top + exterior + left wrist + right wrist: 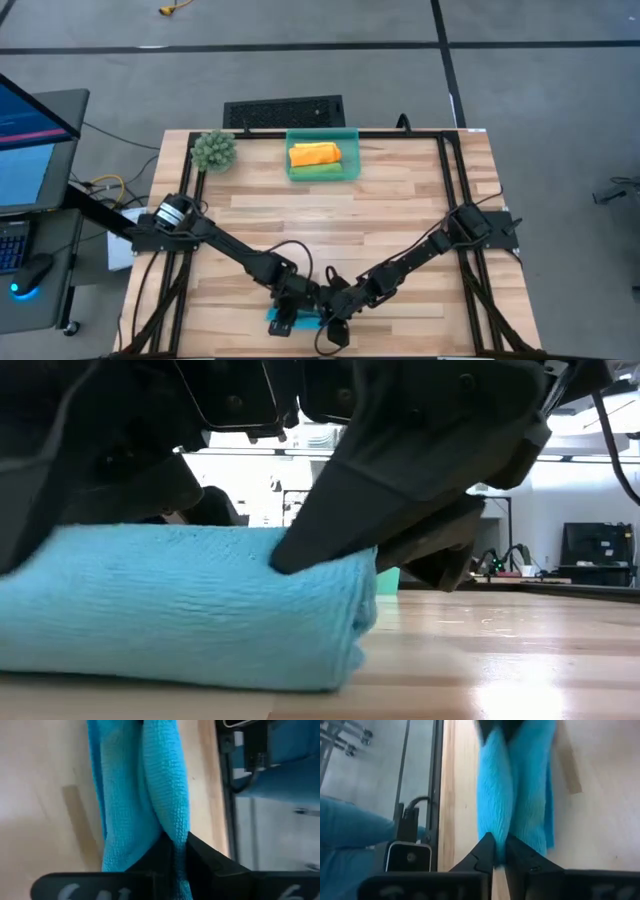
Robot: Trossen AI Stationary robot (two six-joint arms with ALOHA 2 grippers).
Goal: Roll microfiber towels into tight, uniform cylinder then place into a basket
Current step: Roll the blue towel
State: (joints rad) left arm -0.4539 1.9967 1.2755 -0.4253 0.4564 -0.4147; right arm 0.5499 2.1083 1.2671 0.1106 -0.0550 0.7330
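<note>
Reaching inward to the table's near edge, the left gripper (175, 851) and right gripper (500, 851) are each pinching one end of the blue towel (190, 605).

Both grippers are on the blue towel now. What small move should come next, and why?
Probably keep folding the blue towel over on the table: it looks only partly folded over, the left gripper and right gripper each pinch an end, and the basket holds only an orange roll and a green roll.
</note>
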